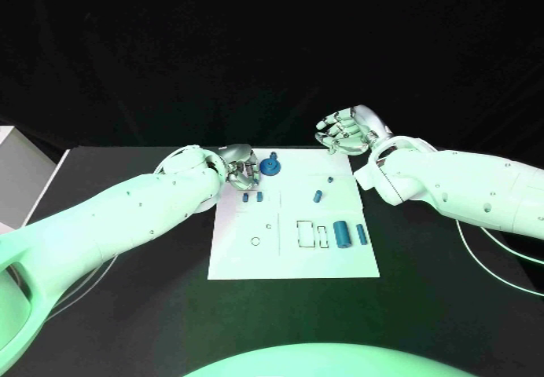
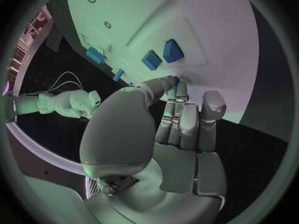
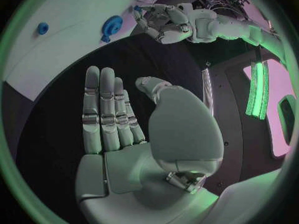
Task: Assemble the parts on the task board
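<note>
The white task board (image 1: 295, 259) lies mid-table. A round blue part (image 1: 271, 166) stands near its far left corner, also seen as the round blue part (image 3: 112, 25). My left hand (image 1: 240, 169) hovers just left of it with fingers half curled and a small blue part held between thumb and fingertips. In the left wrist view my left hand (image 2: 181, 119) has a sliver of blue (image 2: 176, 79) past its thumb tip. Two small blue parts (image 1: 251, 197) lie below it. Two blue cylinders (image 1: 351, 234) lie at the board's right. My right hand (image 1: 349, 132) hangs beyond the far right corner, fingers spread, holding nothing.
Small blue pieces (image 1: 320, 194) lie mid-board, beside rectangular slots (image 1: 306, 233) and small round holes (image 1: 267, 228). A pale box (image 1: 17, 169) stands at the table's left edge. Thin cables (image 1: 487, 263) trail over the table at the right.
</note>
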Controlling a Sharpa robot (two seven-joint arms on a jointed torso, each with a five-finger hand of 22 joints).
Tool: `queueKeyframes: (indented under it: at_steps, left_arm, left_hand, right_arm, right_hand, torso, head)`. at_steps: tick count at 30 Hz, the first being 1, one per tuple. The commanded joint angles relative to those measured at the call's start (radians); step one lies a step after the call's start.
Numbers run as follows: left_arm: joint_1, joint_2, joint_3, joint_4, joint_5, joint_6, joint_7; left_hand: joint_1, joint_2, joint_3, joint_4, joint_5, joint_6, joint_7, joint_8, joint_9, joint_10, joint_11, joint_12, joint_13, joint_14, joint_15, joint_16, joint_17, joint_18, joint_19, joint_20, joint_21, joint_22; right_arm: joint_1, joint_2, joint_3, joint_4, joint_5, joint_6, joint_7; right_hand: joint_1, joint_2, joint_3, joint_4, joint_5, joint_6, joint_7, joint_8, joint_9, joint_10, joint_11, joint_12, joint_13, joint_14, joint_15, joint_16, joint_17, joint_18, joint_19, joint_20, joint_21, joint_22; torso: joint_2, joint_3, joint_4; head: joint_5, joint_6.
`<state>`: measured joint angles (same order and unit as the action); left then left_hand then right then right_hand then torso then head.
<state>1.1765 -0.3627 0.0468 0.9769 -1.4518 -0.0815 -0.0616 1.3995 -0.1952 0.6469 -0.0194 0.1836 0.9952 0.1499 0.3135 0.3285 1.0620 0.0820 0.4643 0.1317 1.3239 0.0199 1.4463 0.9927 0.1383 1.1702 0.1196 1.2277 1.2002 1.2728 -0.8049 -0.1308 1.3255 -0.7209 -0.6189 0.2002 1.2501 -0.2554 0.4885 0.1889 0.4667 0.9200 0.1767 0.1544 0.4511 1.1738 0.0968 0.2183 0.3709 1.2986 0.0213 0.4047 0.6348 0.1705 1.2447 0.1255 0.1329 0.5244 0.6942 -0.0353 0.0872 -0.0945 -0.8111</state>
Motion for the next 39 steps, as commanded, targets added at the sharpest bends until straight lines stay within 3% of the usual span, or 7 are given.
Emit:
queueKeyframes:
  at_steps: [1,9,21,27,33,39]
  left_arm:
    - [-0.003,0.005,-0.004,-0.002,-0.009,0.033,-0.004]
    - [-0.003,0.004,-0.011,0.001,-0.012,0.064,0.002]
    - [-0.003,-0.002,-0.013,0.004,-0.013,0.052,0.001]
    - [-0.003,-0.003,-0.013,0.006,-0.006,0.036,-0.001]
    - [-0.004,-0.005,-0.013,0.008,-0.004,0.026,-0.005]
    - [-0.005,-0.012,-0.013,0.009,0.000,0.014,-0.010]
  left_hand:
    - [-0.009,0.000,-0.005,0.000,-0.004,-0.001,-0.002,-0.005,0.000,0.008,0.000,-0.006,0.002,-0.008,-0.001,-0.003,0.001,-0.015,-0.004,0.001,-0.004,-0.001]
    - [-0.018,-0.009,-0.023,-0.002,0.003,-0.021,-0.005,-0.026,-0.001,-0.007,-0.001,-0.002,0.013,-0.014,-0.002,-0.003,-0.005,-0.012,-0.016,0.001,-0.018,-0.012]
    - [-0.019,-0.010,-0.033,-0.005,0.002,-0.022,-0.005,-0.033,0.000,-0.020,-0.001,0.013,0.027,-0.015,-0.002,-0.002,-0.006,-0.012,-0.019,0.000,-0.022,-0.016]
    - [-0.021,-0.012,-0.043,-0.007,0.003,-0.080,-0.012,-0.082,-0.011,-0.067,-0.001,0.065,0.067,0.002,-0.002,0.012,0.028,-0.017,0.005,0.001,-0.007,0.000]
    - [-0.023,-0.014,-0.044,-0.007,0.002,-0.101,-0.015,-0.098,-0.013,-0.078,-0.002,0.088,0.083,0.001,-0.002,0.013,0.024,-0.018,0.011,0.000,-0.004,0.003]
    - [-0.023,-0.019,-0.047,-0.007,0.002,-0.146,-0.029,-0.129,-0.022,-0.098,-0.005,0.130,0.113,0.022,-0.005,0.027,0.066,-0.029,0.049,-0.002,0.028,0.036]
  right_arm:
    - [0.000,0.000,0.001,0.002,-0.003,0.004,0.013]
    - [0.000,0.001,0.001,0.000,-0.003,0.006,0.011]
    - [0.000,0.001,0.001,-0.001,-0.003,0.007,0.011]
    - [0.000,0.002,0.001,-0.001,-0.003,0.007,0.011]
    - [0.000,0.003,0.001,-0.001,-0.003,0.006,0.010]
    - [0.000,0.001,0.001,-0.001,-0.004,0.008,0.008]
  right_hand:
    - [-0.006,-0.001,-0.002,-0.005,0.003,0.004,-0.001,-0.006,0.001,0.006,-0.001,-0.006,-0.001,0.000,0.003,-0.006,0.001,0.011,0.005,0.002,-0.003,-0.001]
    - [-0.005,0.001,-0.002,-0.007,0.003,0.004,-0.001,-0.007,0.001,0.009,-0.001,-0.008,-0.005,0.002,0.002,-0.009,0.003,0.011,0.006,0.002,-0.005,-0.005]
    - [-0.007,0.002,0.001,-0.009,0.008,0.006,0.001,-0.009,0.001,0.007,0.001,-0.024,-0.022,0.000,0.005,-0.023,0.005,0.011,0.006,0.004,-0.012,-0.016]
    - [-0.007,0.001,0.001,-0.010,0.009,0.006,0.001,-0.010,0.001,0.007,0.002,-0.029,-0.027,-0.001,0.005,-0.028,0.005,0.011,0.005,0.004,-0.014,-0.020]
    - [-0.008,0.001,0.001,-0.011,0.010,0.005,0.002,-0.012,0.001,0.007,0.003,-0.031,-0.030,-0.001,0.006,-0.030,0.006,0.011,0.005,0.005,-0.016,-0.022]
    - [-0.003,0.000,0.004,-0.021,0.009,0.002,0.005,-0.017,0.000,-0.001,0.006,-0.057,-0.055,0.014,0.006,-0.038,0.012,0.012,0.019,0.003,-0.015,-0.033]
  torso:
    - [0.000,0.0003,0.0002]
    - [-0.002,-0.0002,0.0025]
    - [-0.002,-0.0019,0.0016]
    - [-0.002,-0.0026,0.0027]
    - [-0.001,-0.0024,0.0018]
    - [-0.002,-0.0026,0.0024]
  head:
    - [-0.002,-0.002]
    - [-0.005,-0.008]
    - [-0.005,-0.012]
    - [-0.005,-0.010]
    - [-0.005,-0.011]
    - [-0.006,-0.010]
